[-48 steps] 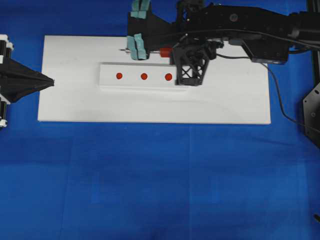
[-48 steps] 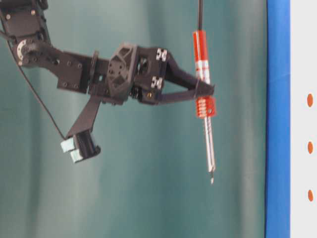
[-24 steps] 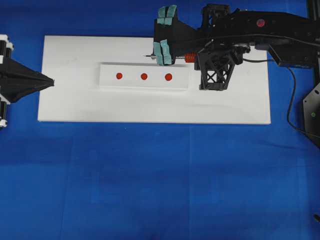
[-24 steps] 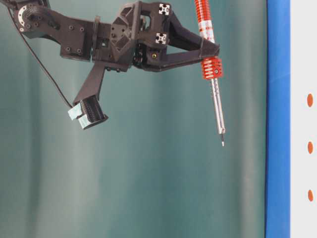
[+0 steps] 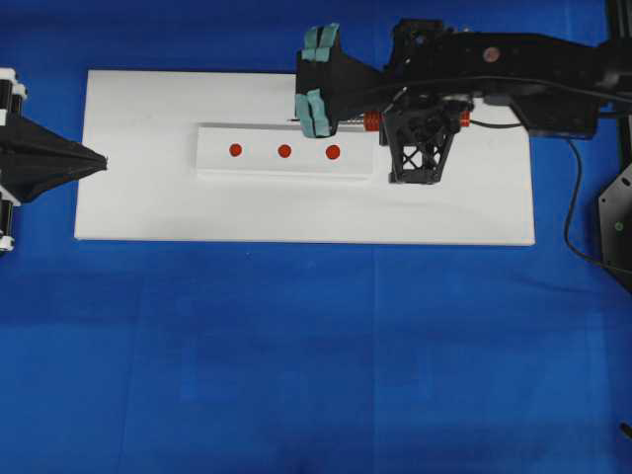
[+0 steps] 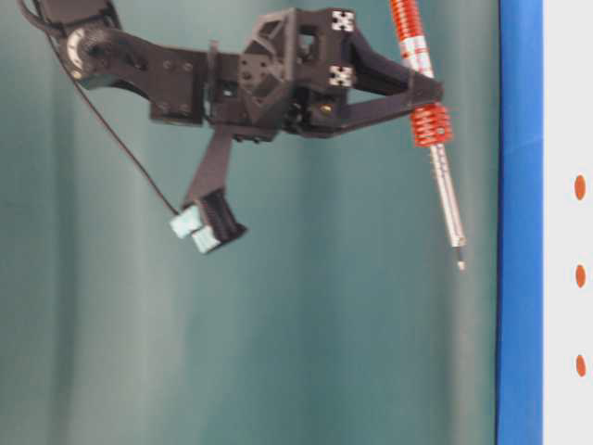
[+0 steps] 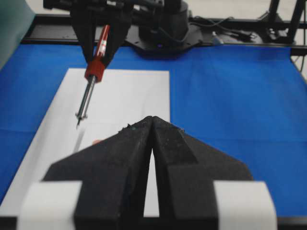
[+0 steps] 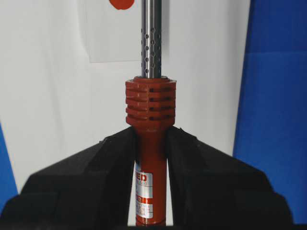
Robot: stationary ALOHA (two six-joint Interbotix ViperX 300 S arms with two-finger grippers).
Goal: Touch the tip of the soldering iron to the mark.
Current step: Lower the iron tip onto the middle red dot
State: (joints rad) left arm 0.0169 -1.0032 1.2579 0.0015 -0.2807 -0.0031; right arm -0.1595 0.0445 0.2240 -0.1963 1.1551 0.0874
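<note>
Close-up: right gripper fingers pinching soldering iron at orange-red handle, above white board; handle label illegible, letters "ED" visible. Left gripper fingers pressed together.

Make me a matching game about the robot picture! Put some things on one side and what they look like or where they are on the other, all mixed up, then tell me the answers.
Things:
1. soldering iron
2. left hand
3. three red dots
4. cloth

Descriptions:
A. blue, covering the table
B. in a row on the small white strip
C. shut, holding nothing, at the left edge of the white board
D. clamped in the right hand, tip above the board

Pairs: 1-D, 2-C, 3-B, 4-A
</note>
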